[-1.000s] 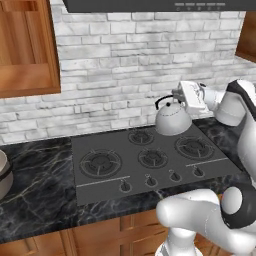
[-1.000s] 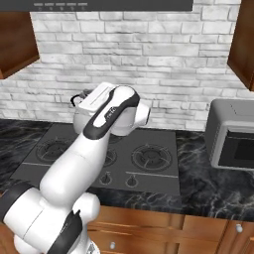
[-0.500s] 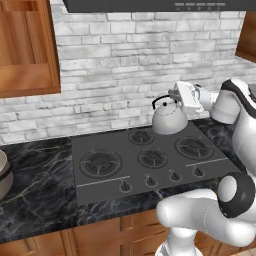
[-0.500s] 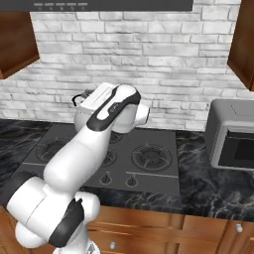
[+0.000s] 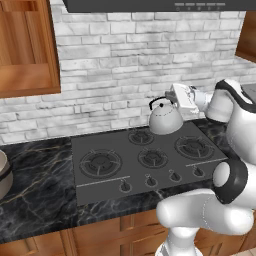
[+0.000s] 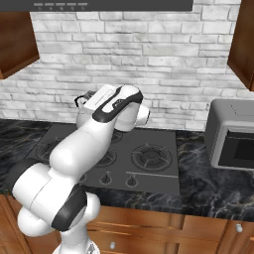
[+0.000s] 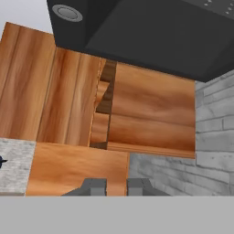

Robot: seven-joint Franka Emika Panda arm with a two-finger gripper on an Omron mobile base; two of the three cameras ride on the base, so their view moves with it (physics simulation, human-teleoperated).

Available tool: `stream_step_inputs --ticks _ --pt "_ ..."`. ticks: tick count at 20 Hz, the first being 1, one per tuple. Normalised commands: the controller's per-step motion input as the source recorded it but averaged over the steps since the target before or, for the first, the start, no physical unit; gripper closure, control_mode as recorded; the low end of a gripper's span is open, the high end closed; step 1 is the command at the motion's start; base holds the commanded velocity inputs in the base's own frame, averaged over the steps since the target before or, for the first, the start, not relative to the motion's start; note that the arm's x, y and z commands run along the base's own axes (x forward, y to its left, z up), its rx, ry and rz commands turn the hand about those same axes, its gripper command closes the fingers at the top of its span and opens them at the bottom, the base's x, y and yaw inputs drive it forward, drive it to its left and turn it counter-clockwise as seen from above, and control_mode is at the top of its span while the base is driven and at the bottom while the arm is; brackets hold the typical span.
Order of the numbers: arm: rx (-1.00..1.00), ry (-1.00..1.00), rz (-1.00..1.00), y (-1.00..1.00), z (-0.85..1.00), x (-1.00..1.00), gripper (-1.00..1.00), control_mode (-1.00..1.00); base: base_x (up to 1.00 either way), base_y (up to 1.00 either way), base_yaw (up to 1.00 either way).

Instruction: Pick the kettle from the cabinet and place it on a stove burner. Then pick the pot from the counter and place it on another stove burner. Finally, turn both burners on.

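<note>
Risk, as judged from here: the kettle (image 5: 165,119) is hanging well above the cooktop, and the grip is on the thin arched handle only. A round body under a thin handle is liable to be swinging, so letting go while it is tilting could set it down off the ring or tip it toward the brick wall (image 5: 130,60). Setting down too far forward would crowd the burners needed for the pot (image 5: 4,175).

Near: knobs (image 5: 125,186) along the front edge of the cooktop (image 5: 90,190), all untouched.

Middle: the gripper (image 5: 175,104) is reaching in from the right, jaws pinched narrow on the handle.

Kettle: small, squat, silvery-white, black handle arching over the lid, sitting roughly upright.

Far left: the pot is waiting at the counter (image 5: 35,200) edge; the cabinet (image 5: 25,55) is hanging above.
</note>
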Motion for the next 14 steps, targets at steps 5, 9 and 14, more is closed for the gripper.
stream_step_inputs --ticks 5,9,14 --pt "0.01 -0.08 0.00 0.00 -0.05 0.12 1.00 -1.00 0.00 0.00 0.00" --pt "0.00 -0.09 0.01 0.00 -0.15 0.01 1.00 -1.00 0.00 0.00 0.00" --pt "0.03 -0.05 0.01 0.00 -0.18 0.07 1.00 -1.00 0.00 0.00 0.00"
